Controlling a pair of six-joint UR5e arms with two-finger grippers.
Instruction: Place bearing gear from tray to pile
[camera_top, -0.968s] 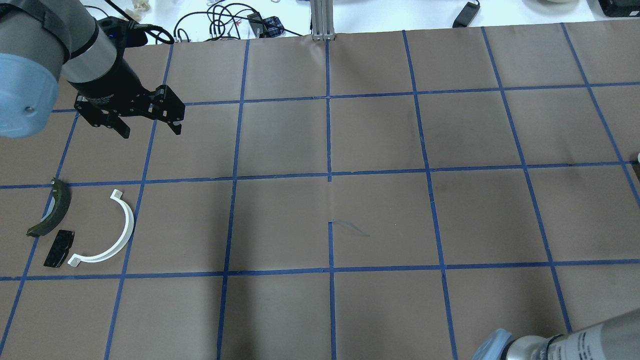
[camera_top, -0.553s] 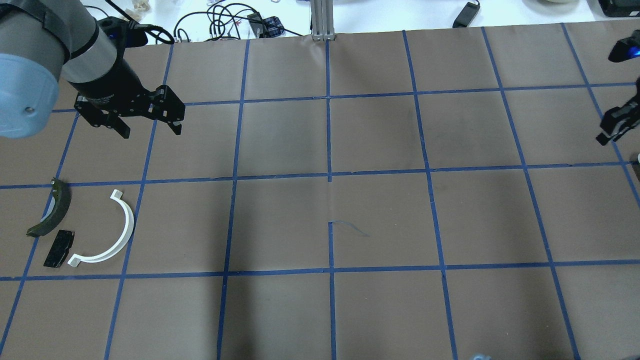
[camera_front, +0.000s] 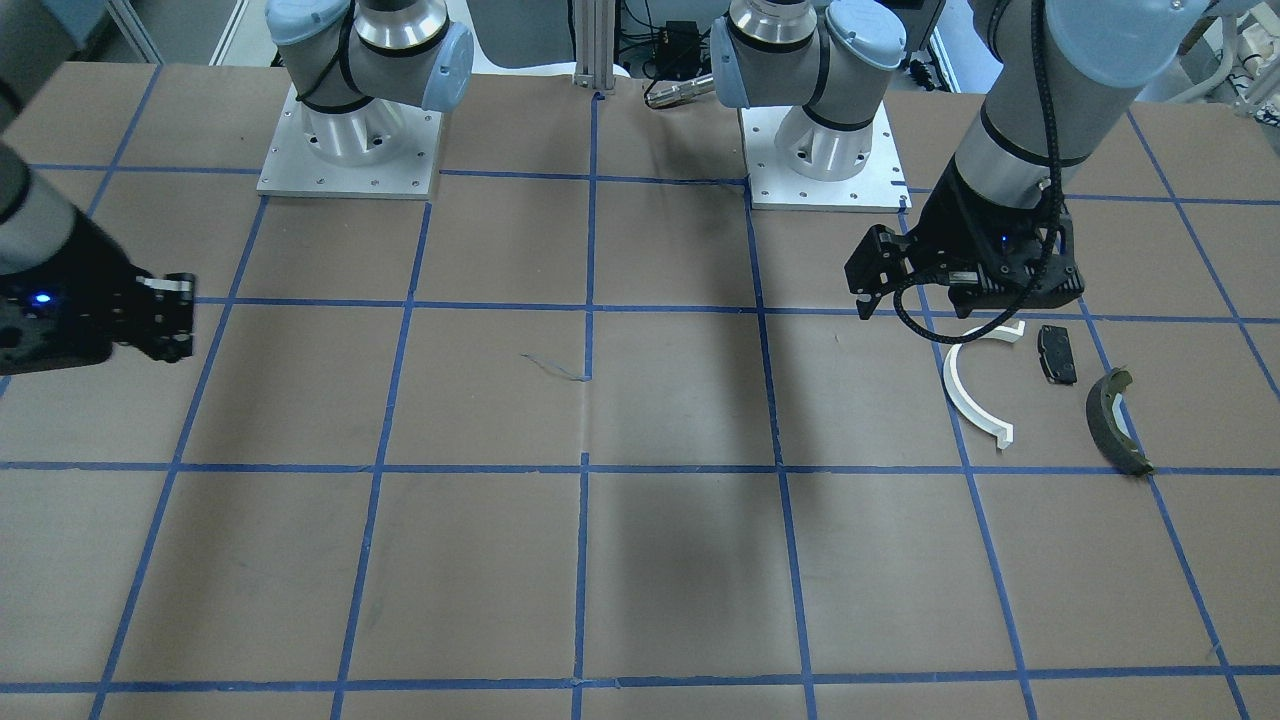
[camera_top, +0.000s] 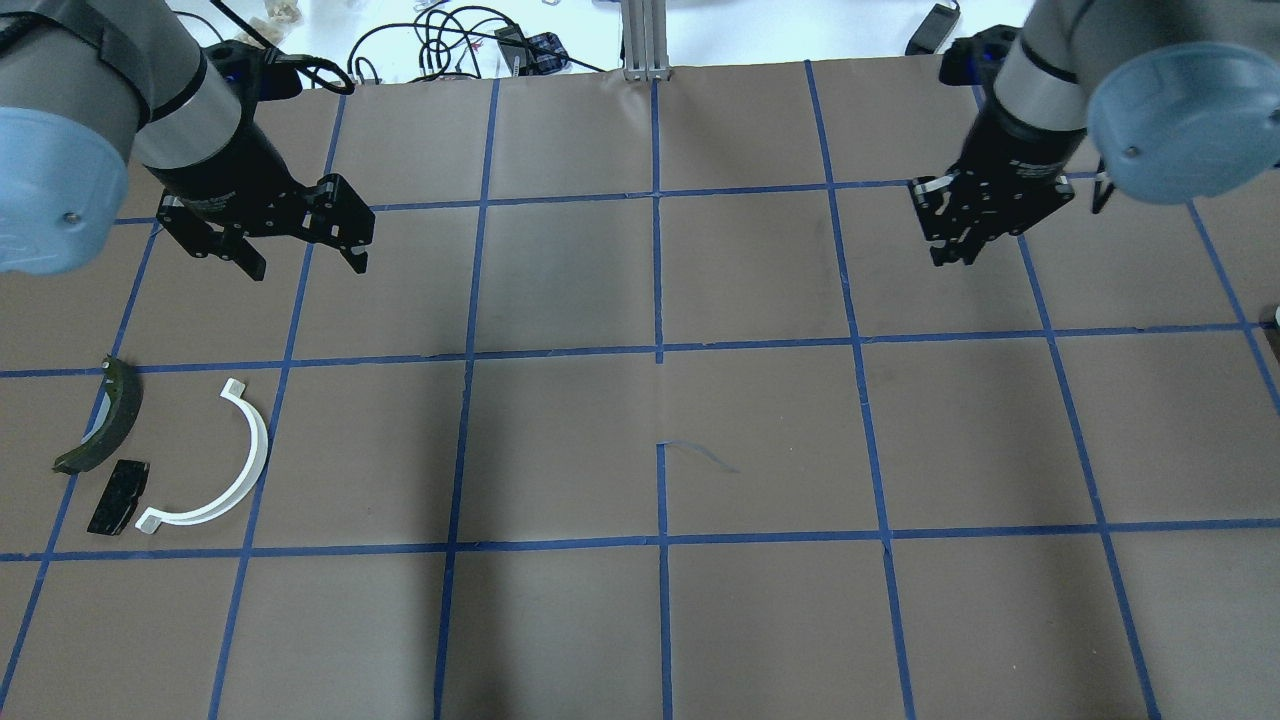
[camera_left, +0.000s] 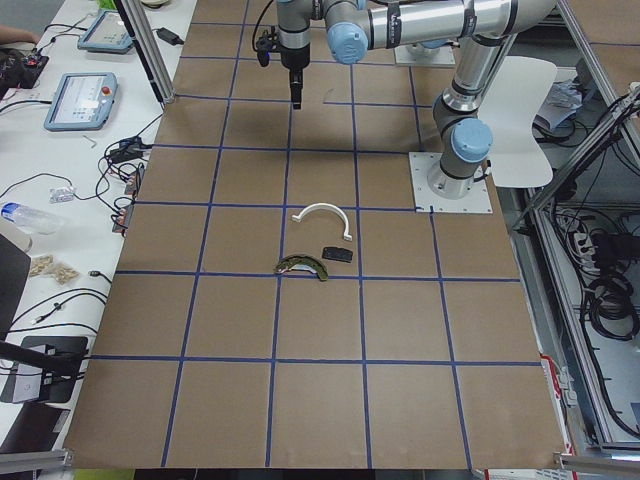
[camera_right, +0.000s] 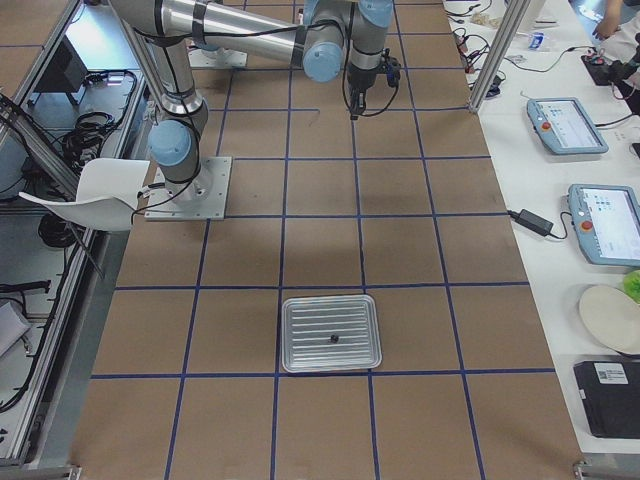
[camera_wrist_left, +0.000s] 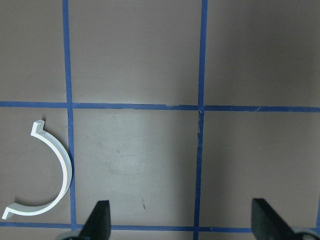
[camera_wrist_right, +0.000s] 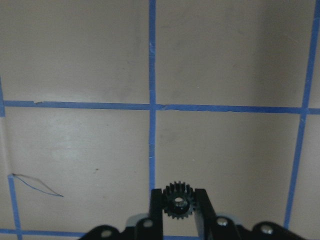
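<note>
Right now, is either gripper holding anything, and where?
Right gripper pinches a small black gear by opposite sides of its toothed rim. Left gripper is open, holding nothing.

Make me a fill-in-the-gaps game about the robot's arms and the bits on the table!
1. The right gripper is holding a small black ____.
2. The left gripper has its jaws ____.
3. The half-ring is coloured ____.

Missing words: gear; open; white.
</note>
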